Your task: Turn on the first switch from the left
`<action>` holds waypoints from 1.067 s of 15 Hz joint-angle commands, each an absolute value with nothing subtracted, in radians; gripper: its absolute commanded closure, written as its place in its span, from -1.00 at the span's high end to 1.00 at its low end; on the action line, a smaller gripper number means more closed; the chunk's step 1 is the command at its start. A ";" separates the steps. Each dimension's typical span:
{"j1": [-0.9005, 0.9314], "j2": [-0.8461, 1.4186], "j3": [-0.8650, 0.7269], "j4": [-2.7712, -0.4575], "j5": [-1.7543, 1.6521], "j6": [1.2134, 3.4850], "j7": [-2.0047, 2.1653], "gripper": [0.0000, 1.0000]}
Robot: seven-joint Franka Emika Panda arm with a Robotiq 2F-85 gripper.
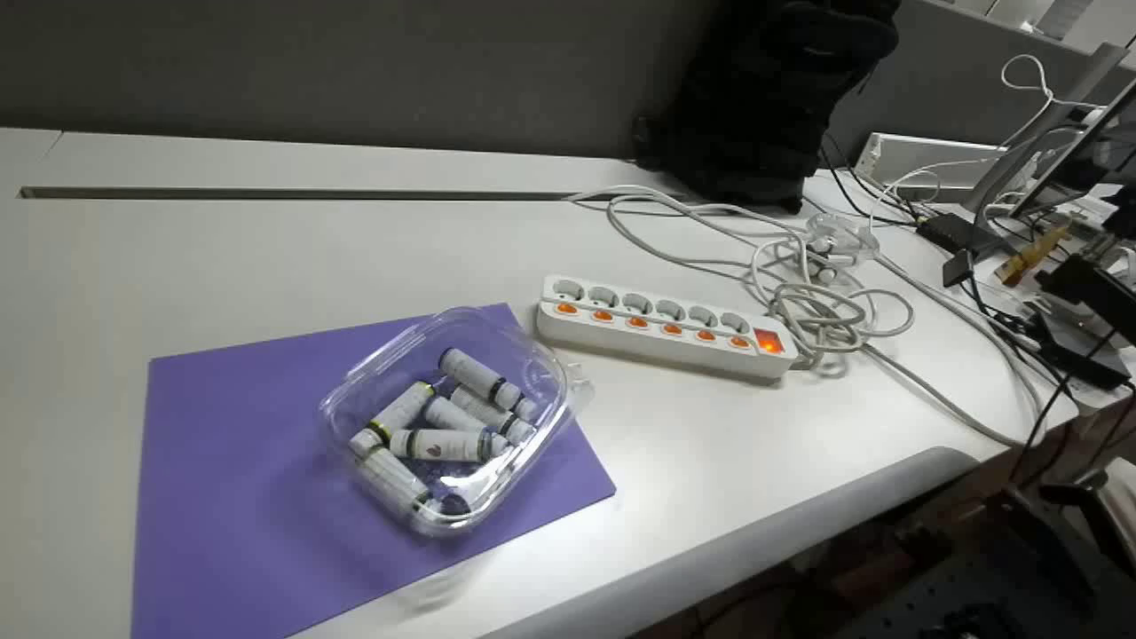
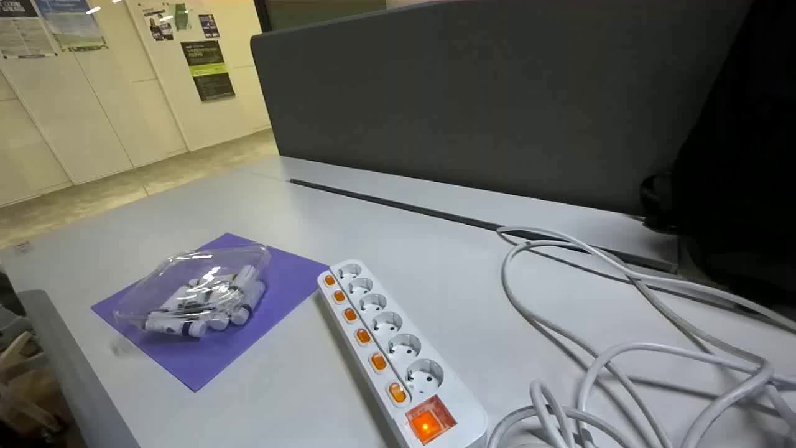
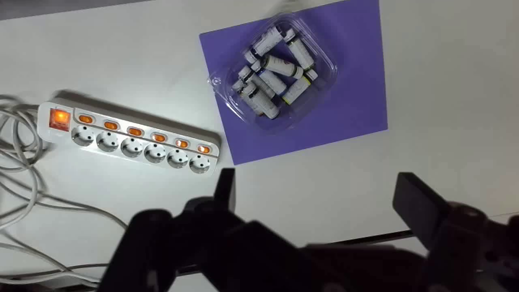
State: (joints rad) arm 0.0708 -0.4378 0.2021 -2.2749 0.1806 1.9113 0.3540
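While the gripper [image 3: 317, 184] fills the bottom of the wrist view, its fingers [image 3: 417, 202] stand wide apart, with only bare white table [image 3: 324, 211] showing between them and nothing in their grasp! Across that table, at a slant, lies the long white power strip [image 1: 652, 351], and right at its tip, there it is: the first switch [image 1: 566, 308], small and orange, at the end of a row of six alike. It's the one closest to the purple sheet [image 1: 213, 497] and furthest from the big red switch [image 1: 769, 342], and that big one is glowing, plain in both exterior views! From the wrist, the first switch sits at the right-hand end of the row with a pale glint on it; lamp or reflection, I cannot tell. One finger shows near that end of the strip, apart from it in that view, its height over the table hard to judge. Six round sockets [image 1: 637, 304] line up alongside the switches. On the purple sheet, just beside the strip, sits a clear plastic container [image 1: 390, 364] with a jumble of white-labelled bottles [image 1: 444, 445] lying inside. Pale cable [image 3: 33, 182] loops in a tangle at the strip's other end, and beyond it, a black bag [image 1: 754, 98] stands in front of the grey partition [image 1: 311, 71]!
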 commanded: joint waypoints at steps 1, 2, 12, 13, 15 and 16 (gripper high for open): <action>0.078 -0.436 0.195 -2.272 0.177 1.910 0.357 1.00; 0.078 -0.436 0.195 -2.272 0.177 1.910 0.357 1.00; 0.074 -0.433 0.208 -2.283 0.161 1.948 0.374 1.00; 0.065 -0.424 0.218 -2.291 0.139 1.987 0.394 1.00; 0.055 -0.390 0.224 -2.307 0.110 2.067 0.414 1.00; 0.044 -0.364 0.226 -2.319 0.089 2.115 0.430 1.00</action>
